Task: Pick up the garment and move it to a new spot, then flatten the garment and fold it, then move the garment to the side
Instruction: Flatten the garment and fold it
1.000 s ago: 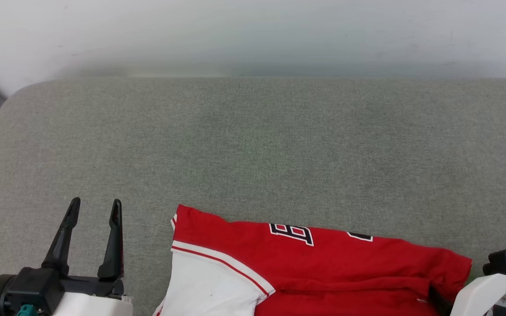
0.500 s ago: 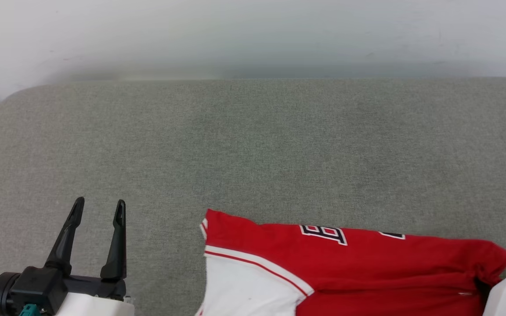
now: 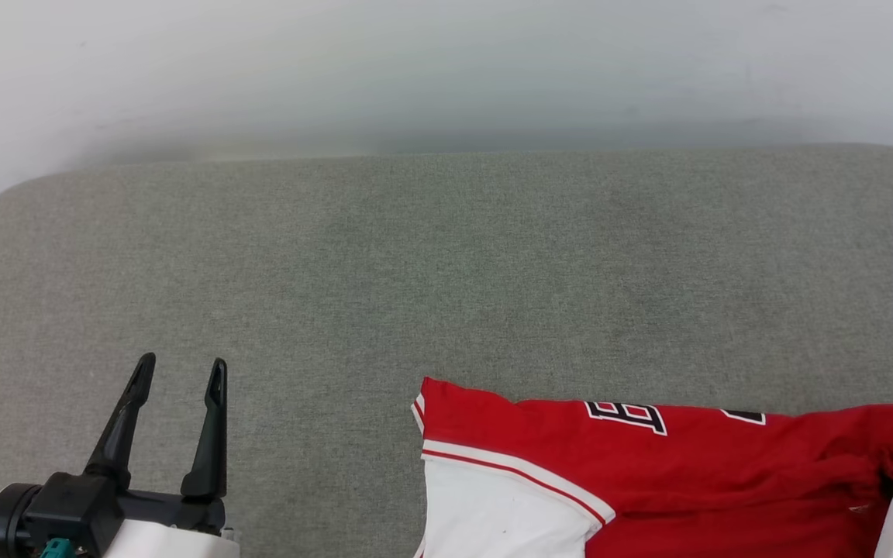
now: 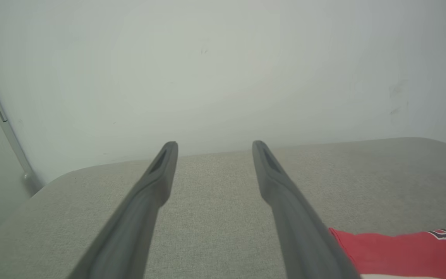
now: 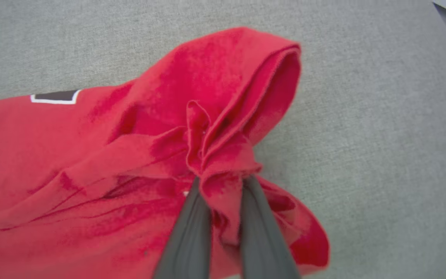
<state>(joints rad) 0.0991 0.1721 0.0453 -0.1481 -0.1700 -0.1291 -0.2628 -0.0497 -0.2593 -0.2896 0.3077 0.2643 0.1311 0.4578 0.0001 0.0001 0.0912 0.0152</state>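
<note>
Garment: the garment (image 3: 671, 465) lies at the near right of the grey cushion (image 3: 415, 271); white sleeve at its left end; red body bunched at its right end
Right gripper: right gripper (image 5: 221, 182) pinched tight on a gathered red fold of the garment
Left gripper: left gripper (image 3: 182, 361) spread wide; holding nothing; apart from the garment

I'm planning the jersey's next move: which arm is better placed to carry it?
Right. The right hand is shut on a bunched fold of the red jersey; the left hand stands open over the grey cushion, apart from the cloth.
</note>
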